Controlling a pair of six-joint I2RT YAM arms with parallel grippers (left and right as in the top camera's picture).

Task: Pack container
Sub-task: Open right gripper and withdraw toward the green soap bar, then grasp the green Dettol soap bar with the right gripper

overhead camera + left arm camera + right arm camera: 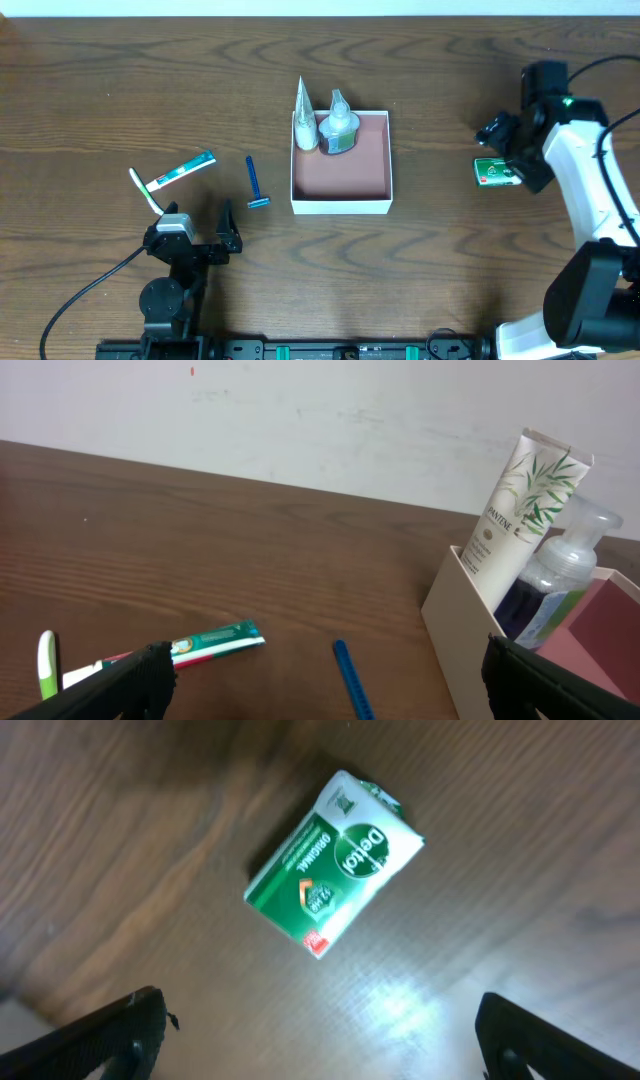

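Observation:
The container (340, 205) is a square white box with a reddish-brown inside, at the table's middle. A white tube (304, 125) and a clear pump bottle (338, 128) stand in its far left corner. My left gripper (198, 232) is open and empty, near the front left. In the left wrist view it (330, 695) faces the container's wall (470, 610), the tube (515, 500) and the bottle (565, 570). My right gripper (512, 150) is open and hovers over a green soap bar (495, 173). The right wrist view shows the soap (335, 860) lying just ahead of the open fingers (320, 1040).
A blue razor (256, 183) lies left of the container, also in the left wrist view (350, 678). A green toothpaste tube (182, 171) and a white-green toothbrush (145, 190) lie further left; both show in the left wrist view, tube (215, 640) and brush (46, 665).

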